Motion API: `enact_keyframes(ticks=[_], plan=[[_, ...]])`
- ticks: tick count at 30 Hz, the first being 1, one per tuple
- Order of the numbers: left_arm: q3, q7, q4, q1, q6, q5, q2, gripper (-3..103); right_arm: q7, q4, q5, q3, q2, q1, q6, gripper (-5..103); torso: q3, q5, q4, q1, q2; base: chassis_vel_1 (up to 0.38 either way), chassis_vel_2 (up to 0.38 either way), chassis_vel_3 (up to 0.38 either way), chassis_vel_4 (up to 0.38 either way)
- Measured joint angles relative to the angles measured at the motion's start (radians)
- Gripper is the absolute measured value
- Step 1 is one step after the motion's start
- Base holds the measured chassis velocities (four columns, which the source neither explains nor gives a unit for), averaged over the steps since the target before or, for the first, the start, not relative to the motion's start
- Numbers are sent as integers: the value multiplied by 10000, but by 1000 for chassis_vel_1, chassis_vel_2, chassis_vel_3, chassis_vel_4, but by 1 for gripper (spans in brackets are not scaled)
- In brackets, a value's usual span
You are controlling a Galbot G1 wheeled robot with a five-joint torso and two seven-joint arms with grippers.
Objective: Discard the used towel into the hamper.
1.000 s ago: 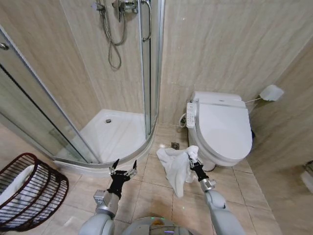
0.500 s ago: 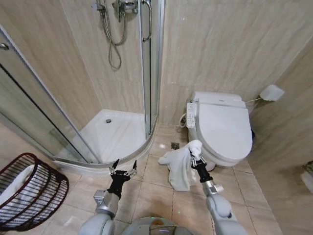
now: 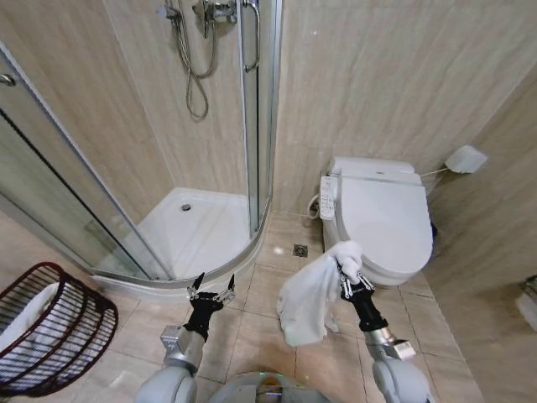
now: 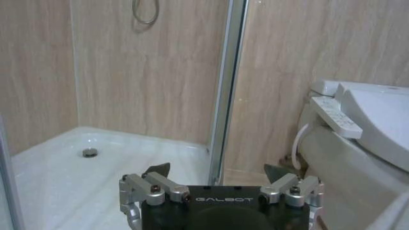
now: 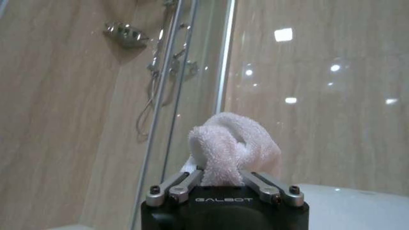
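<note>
The head view looks steeply down and forward from high over both arms: shower enclosure (image 3: 180,214) at 11 o'clock, toilet (image 3: 382,218) at 2 o'clock, hamper (image 3: 50,323) at 8 o'clock. The left wrist view sits low and close behind the left gripper (image 4: 217,179), facing level toward the shower tray (image 4: 76,167) and the toilet's side. The right wrist view sits close behind the right gripper (image 5: 221,184), tilted upward at the wall. All three views share the shower's glass edge.

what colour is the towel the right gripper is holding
White; the towel, pinched in the right gripper, shows best in the head view.
</note>
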Motion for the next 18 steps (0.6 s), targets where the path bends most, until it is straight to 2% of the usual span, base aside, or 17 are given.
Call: enact_keyframes(ticks=[7,18], plan=[[0,0,0,0,0,0,0,99,-14,-85,354,357,215,-231,191,12,120,0,-1,70,196,0,0,0,0],[0,0,-1,0,0,0,0,99,40,35,417,373,298,-553,293,12,466,-1,-1,260,727,0,0,0,0]])
